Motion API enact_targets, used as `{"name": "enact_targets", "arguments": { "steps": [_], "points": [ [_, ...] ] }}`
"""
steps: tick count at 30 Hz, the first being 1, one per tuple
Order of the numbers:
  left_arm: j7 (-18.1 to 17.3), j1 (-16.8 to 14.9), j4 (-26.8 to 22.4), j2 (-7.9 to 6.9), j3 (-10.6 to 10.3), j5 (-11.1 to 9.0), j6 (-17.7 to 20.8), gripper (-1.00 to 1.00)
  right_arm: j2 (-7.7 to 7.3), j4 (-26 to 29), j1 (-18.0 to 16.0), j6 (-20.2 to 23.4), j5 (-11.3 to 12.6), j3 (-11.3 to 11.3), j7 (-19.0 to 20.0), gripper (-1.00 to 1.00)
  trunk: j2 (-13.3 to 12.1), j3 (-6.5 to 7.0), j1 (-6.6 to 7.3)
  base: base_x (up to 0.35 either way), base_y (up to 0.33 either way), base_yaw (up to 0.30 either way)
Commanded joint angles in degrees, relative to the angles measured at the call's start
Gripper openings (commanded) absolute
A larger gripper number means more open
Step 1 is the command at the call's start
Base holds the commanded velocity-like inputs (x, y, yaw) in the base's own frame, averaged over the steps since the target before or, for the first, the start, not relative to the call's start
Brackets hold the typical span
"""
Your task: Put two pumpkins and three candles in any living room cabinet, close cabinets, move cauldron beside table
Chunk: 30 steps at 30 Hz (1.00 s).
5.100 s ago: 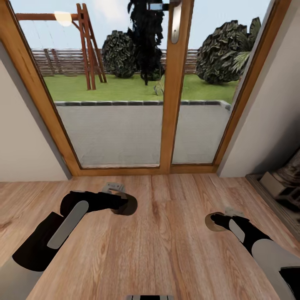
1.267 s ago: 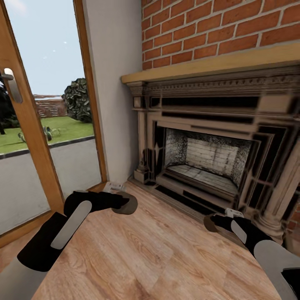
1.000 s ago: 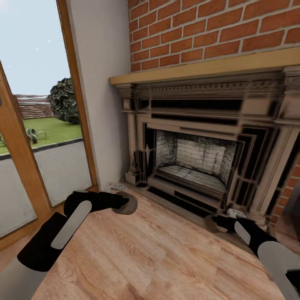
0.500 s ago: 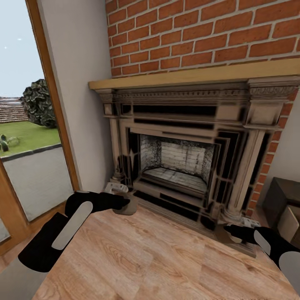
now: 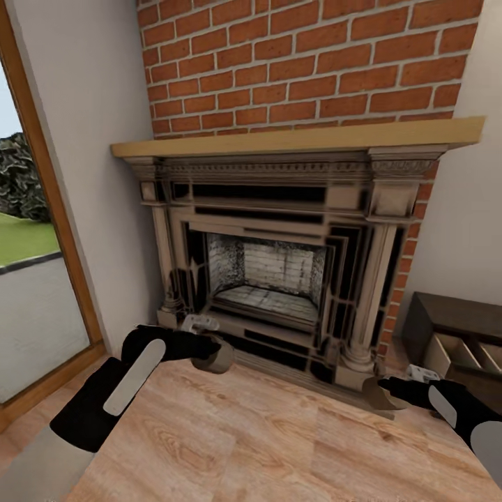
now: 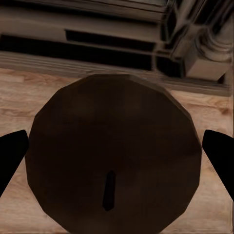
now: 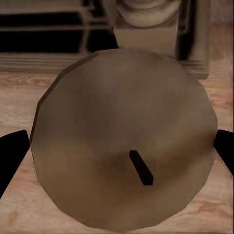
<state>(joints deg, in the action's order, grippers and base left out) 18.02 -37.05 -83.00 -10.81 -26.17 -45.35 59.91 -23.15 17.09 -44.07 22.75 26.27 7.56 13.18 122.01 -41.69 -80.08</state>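
Brick wall (image 5: pixel 314 63) takes up the upper head view, plain pale wall either side. Below it: wood mantel shelf (image 5: pixel 300 138) on a carved stone fireplace (image 5: pixel 279 258), firebox open, pale brick lining inside. Plank floor (image 5: pixel 244 439) runs from the hearth toward the robot. Glazed door with wood frame (image 5: pixel 42 209) at far left, grass and a shrub outside.

Cabinet (image 5: pixel 457 341), dark brown, sits low at far right just beside the fireplace's right column. Its top drawer is out, pale wood dividers visible. Only part of it is in frame.

Left arm (image 5: pixel 118 390) reaches forward from lower left. Left gripper (image 5: pixel 209 352) holds a candle (image 5: pixel 213 357), a stubby grey-beige cylinder, above the floor in front of the hearth's left side. Left wrist view: candle top (image 6: pixel 114 156) faces the camera, dark, black wick near centre, one black fingertip (image 6: pixel 12 156) at each flank. Jaws closed onto the candle's sides, partway open only by its width.

Right arm (image 5: pixel 467 418) comes in from lower right. Right gripper (image 5: pixel 390 390) holds a second candle (image 5: pixel 383 394), near the base of the right column, between fireplace and cabinet. Right wrist view: lighter beige top (image 7: pixel 124 136) with slanted wick, fingertips (image 7: pixel 12 156) at both flanks, column base behind. Jaws clamped on it the same way.

Both candles are off the floor, well apart from each other.
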Motion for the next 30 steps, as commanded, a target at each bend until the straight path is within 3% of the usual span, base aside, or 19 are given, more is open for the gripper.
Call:
{"name": "enact_targets", "arguments": {
  "steps": [1, 7, 15, 23, 30],
  "points": [
    [0.61, -0.09, 1.42, 0.25, -0.10, -0.66, 0.09, -1.00, -0.06, 0.05, -0.05, 0.19, 0.45, 0.44, 0.01, -1.00, -0.38, 0.16, 0.24, 0.000, 0.000, -0.272],
    [0.88, -0.21, 8.77, 3.14, -0.33, -0.61, 0.09, -1.00, 0.00, 0.04, -0.05, 0.19, 0.44, 0.51, 0.01, -1.00, -2.78, 1.40, 1.56, 0.000, 0.000, -0.273],
    [7.11, -0.62, 16.48, 7.96, -0.39, -0.53, 0.09, -1.00, 0.03, 0.01, 0.02, 0.19, 0.45, 0.53, 0.01, -1.00, -5.99, 2.90, 3.31, 0.000, 0.000, -0.270],
    [8.35, -1.34, 24.70, 12.09, -0.42, -0.51, 0.09, -1.00, 0.03, -0.04, 0.03, 0.19, 0.45, 0.53, 0.01, -1.00, -9.20, 4.34, 5.07, 0.000, 0.000, -0.222],
    [8.34, -2.03, 28.33, 13.13, -0.38, -0.50, 0.09, -1.00, 0.03, 0.00, 0.04, 0.07, 0.45, 0.60, 0.04, -1.00, -10.00, 4.70, 5.51, 0.000, 0.000, -0.092]
  ]
}}
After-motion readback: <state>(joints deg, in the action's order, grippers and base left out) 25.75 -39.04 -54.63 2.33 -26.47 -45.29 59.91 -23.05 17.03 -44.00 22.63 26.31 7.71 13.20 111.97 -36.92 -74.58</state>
